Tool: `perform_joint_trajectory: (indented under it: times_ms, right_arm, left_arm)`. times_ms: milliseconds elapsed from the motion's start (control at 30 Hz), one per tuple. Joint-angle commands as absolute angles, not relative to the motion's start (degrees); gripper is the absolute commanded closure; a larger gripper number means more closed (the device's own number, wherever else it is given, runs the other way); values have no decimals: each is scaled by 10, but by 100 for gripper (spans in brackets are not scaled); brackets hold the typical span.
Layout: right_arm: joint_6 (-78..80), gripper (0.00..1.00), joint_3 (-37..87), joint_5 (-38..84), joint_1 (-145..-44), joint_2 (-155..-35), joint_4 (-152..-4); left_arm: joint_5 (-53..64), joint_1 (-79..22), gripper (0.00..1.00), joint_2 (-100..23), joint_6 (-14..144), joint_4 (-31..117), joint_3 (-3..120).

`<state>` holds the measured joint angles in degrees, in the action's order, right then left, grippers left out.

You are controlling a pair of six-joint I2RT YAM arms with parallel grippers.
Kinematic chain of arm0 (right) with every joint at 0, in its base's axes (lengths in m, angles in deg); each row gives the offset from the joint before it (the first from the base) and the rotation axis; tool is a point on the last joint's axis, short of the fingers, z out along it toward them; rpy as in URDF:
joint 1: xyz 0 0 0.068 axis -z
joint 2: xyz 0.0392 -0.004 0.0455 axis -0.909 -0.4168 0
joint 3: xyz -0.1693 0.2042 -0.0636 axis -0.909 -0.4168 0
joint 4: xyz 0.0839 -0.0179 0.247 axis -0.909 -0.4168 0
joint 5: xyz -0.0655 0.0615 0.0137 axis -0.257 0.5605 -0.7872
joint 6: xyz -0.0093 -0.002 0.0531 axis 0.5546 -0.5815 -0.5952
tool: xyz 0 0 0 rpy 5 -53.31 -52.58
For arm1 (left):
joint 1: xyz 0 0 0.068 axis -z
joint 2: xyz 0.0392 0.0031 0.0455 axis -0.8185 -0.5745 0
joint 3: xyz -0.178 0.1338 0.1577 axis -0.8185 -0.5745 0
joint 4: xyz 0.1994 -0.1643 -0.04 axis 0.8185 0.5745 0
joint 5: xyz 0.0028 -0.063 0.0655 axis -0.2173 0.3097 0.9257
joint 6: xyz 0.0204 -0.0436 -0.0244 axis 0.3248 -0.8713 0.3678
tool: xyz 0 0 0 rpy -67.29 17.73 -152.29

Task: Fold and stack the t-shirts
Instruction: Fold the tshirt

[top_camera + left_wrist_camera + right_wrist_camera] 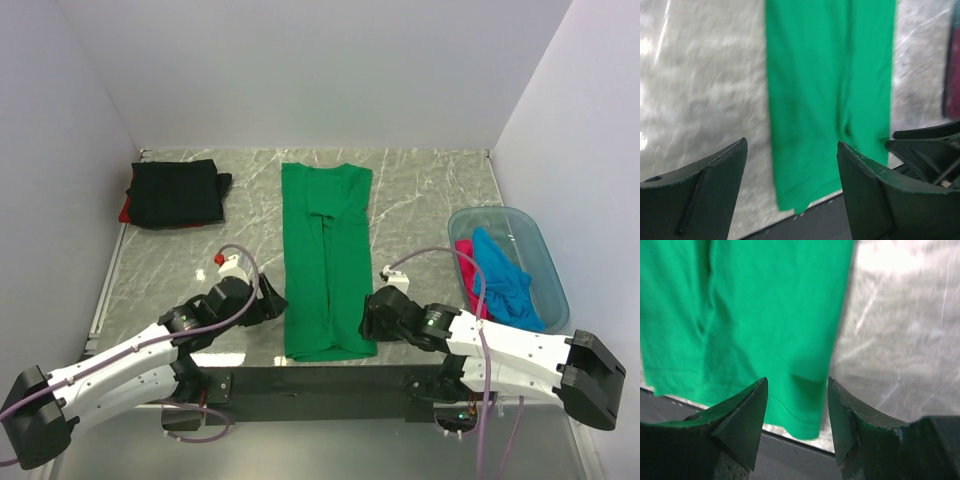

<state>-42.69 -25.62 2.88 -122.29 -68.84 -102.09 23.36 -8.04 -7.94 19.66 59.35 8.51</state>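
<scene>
Fingers, both pairs, sit at the near worktop edge. Left fingers are spread wide and empty, beside the left edge of the green t-shirt near its hem. Right fingers are parted less widely and empty, at the hem's right corner; whether they touch the cloth cannot be told. Green t-shirt lies flat mid-worktop, folded into a long strip. Right: blue t-shirt and pink t-shirt bunched in the plastic tub. Far left: folded black t-shirt on a red t-shirt.
</scene>
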Motion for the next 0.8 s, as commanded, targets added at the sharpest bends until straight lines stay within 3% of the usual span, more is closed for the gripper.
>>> perform_joint_trajectory:
  times_ms: [0, 500, 767]
  right_arm:
    - [-472, 42, -275, 37, -1237, -662, -1039]
    - [-575, 42, -300, 30, -1327, -662, -1058]
    - [-593, 42, -302, 21, -1343, -661, -1064]
  left_arm:
    - [270, -48, 22, -59, 139, 649, 62]
    - [319, 109, 23, -116, 21, 637, 41]
    - [330, 157, 29, -149, -12, 638, 50]
